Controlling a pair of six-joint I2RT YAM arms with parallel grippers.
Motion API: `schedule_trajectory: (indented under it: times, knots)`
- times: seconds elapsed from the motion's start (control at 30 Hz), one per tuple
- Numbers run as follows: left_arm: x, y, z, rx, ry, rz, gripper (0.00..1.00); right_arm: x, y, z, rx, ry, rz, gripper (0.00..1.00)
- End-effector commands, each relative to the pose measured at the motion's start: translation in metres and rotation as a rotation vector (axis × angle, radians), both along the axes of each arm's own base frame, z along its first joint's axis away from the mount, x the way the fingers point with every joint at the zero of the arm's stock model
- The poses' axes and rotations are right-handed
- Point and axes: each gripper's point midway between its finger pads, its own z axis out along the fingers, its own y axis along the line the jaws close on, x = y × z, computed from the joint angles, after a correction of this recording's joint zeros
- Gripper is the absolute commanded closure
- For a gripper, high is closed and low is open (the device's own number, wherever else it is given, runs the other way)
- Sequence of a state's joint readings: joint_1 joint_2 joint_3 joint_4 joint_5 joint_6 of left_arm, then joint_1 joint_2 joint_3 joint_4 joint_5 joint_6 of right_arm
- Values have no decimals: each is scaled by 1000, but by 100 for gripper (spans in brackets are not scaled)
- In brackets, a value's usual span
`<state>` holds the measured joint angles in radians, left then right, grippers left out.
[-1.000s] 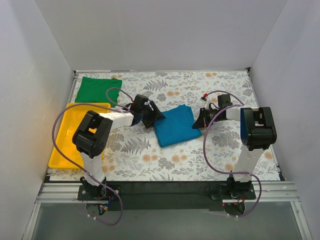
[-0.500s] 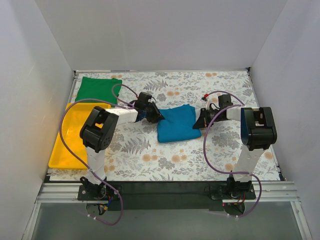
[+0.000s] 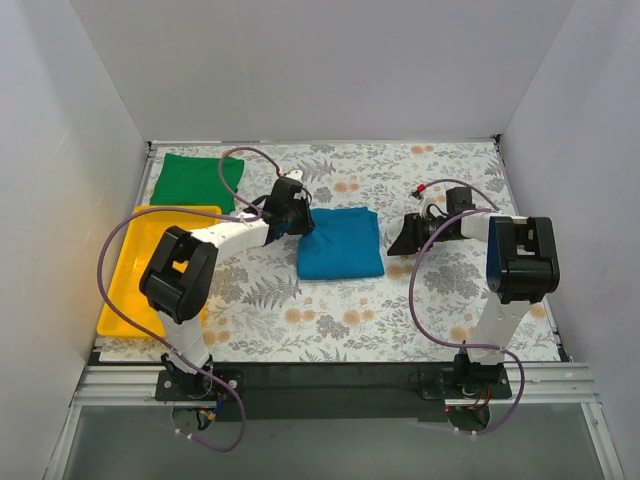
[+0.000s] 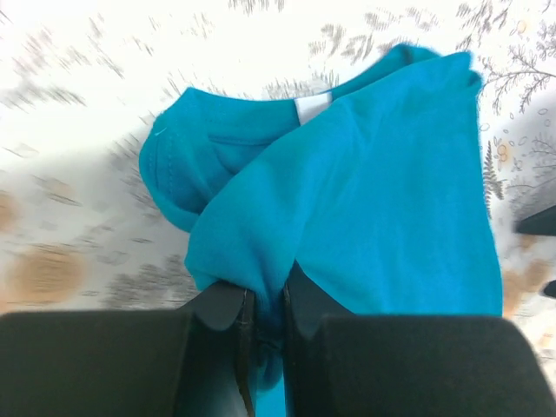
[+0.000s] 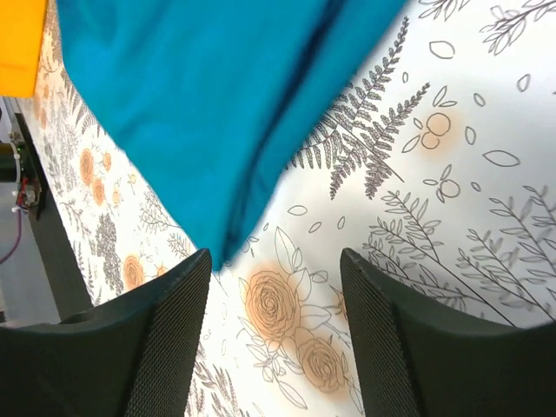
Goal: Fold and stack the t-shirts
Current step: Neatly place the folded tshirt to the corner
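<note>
The teal-blue t-shirt (image 3: 340,243) lies folded near the middle of the flowered table. My left gripper (image 3: 297,222) is at its left edge, shut on a pinch of the blue cloth (image 4: 365,200); the fabric bunches between the jaws of that gripper (image 4: 265,308). My right gripper (image 3: 400,240) sits just right of the shirt with its jaws open and nothing between them (image 5: 274,300); the shirt's corner (image 5: 208,113) hangs just ahead of the fingers. The bright green t-shirt (image 3: 197,180) lies folded at the far left corner.
A yellow plastic tray (image 3: 130,285) sits at the left edge of the table, in front of the green shirt. White walls close in the table at left, back and right. Purple cables loop off both arms.
My left gripper has shut on the blue shirt's left edge and pulled it left and back. My right gripper has opened, letting go of the shirt's right side.
</note>
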<state>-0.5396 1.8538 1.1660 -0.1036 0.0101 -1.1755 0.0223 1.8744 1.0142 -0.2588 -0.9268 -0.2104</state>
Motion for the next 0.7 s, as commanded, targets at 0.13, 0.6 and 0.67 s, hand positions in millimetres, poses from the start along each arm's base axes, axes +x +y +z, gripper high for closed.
schedule_trajectory:
  times: [0.13, 0.6, 0.67]
  knots:
    - [33, 50, 75, 346, -331, -70, 100, 16, -18, 32, -5, -126, -21, 31]
    - [104, 132, 116, 649, -504, 74, 100, 16, -18, 36, 26, -130, -3, 31]
    - [115, 137, 123, 657, -531, 108, 100, 15, -17, 35, 31, -124, 4, 31]
